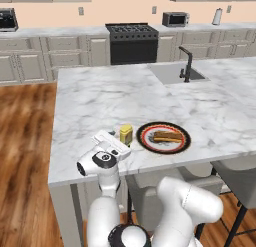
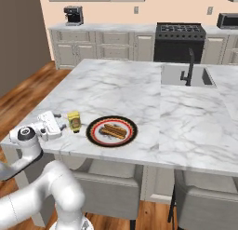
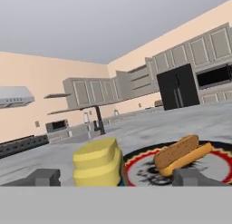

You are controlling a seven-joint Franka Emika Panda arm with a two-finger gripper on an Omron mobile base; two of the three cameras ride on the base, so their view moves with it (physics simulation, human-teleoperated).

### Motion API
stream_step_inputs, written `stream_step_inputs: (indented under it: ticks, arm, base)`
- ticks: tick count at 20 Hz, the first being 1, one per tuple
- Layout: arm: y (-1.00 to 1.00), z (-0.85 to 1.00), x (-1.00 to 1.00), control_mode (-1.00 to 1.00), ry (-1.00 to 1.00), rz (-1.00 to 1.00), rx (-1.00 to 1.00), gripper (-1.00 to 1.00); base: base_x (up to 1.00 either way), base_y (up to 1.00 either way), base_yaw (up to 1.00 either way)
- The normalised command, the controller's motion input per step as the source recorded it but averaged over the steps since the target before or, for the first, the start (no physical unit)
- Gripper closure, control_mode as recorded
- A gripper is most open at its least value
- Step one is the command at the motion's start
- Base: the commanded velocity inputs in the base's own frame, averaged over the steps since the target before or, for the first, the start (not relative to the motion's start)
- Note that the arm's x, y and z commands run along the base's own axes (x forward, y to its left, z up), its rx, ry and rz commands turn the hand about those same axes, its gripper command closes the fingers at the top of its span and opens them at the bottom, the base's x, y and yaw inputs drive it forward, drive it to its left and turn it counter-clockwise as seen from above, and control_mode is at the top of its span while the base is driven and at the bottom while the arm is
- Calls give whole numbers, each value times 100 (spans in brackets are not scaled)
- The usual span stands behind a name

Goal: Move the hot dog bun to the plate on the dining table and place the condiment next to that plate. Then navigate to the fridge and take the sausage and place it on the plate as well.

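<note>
The hot dog bun (image 1: 167, 136) (image 2: 114, 130) (image 3: 181, 153) lies on the plate (image 1: 145, 142) (image 2: 95, 132) (image 3: 138, 171) near the front edge of the dining table (image 1: 100, 96) (image 2: 116, 80). The yellow condiment (image 1: 126, 134) (image 2: 74, 121) (image 3: 97, 166) stands upright just left of the plate. My gripper (image 1: 114, 134) (image 2: 59, 122) (image 3: 118, 177) is level with the bottle on its left, open. In the hand view the fingertips (image 3: 43, 177) stand wide on either side of the bottle without touching it. The black fridge (image 3: 179, 87) is far off, doors shut. The sausage is out of view.
A sink (image 1: 172, 72) (image 2: 186, 76) with a black faucet (image 1: 186, 65) (image 2: 189, 66) is set in the far right of the island. Grey stools (image 1: 235, 178) (image 2: 204, 196) stand under its front edge. A stove (image 1: 132, 41) and wall counters line the back.
</note>
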Motion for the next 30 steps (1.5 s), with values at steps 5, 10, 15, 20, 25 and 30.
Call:
stream_step_inputs:
  ticks: [5, 10, 15, 20, 25, 30]
  arm:
    - [23, 49, -51, -100, 1, 0, 0, -100]
    - [-2, 59, -46, -100, 0, -9, -1, -100]
    - [-24, 74, -37, -100, 2, -9, 0, -100]
    - [-35, 83, -28, -100, 3, -10, 0, -100]
    - [-64, 74, -18, -100, 12, -7, 0, -100]
    - [-83, 50, -2, -100, 14, 0, 0, -100]
  base:
    - [0, 0, 0]
    - [0, 0, 0]
    - [0, 0, 0]
    - [0, 0, 0]
    - [0, 0, 0]
    - [0, 0, 0]
